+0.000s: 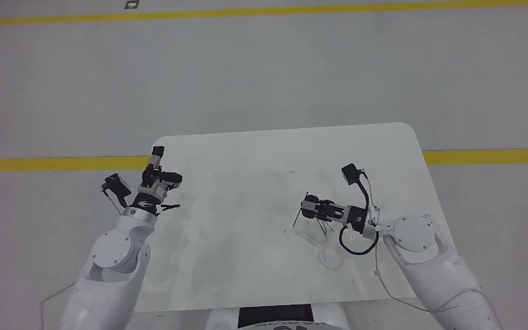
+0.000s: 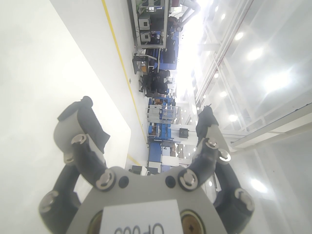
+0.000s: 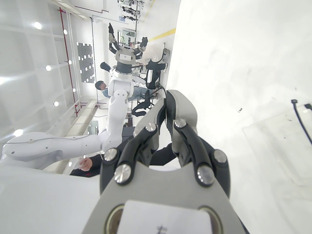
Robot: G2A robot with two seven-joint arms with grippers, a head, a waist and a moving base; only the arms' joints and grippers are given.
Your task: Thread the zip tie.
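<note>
while the left gripper (image 2: 146,105) hangs released, fingers spread wide and empty, by the left edge of the white table (image 1: 247,165), the right gripper (image 3: 165,103) is clenched, pads pressed together, above the table's right half; whether it pinches anything cannot be told; a thin black zip tie (image 3: 301,120) lies across a clear tray (image 3: 270,144) just beside that gripper, its head near the tray's edge

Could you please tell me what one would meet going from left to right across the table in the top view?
left end effector, open → zip tie → right end effector, shut
</note>
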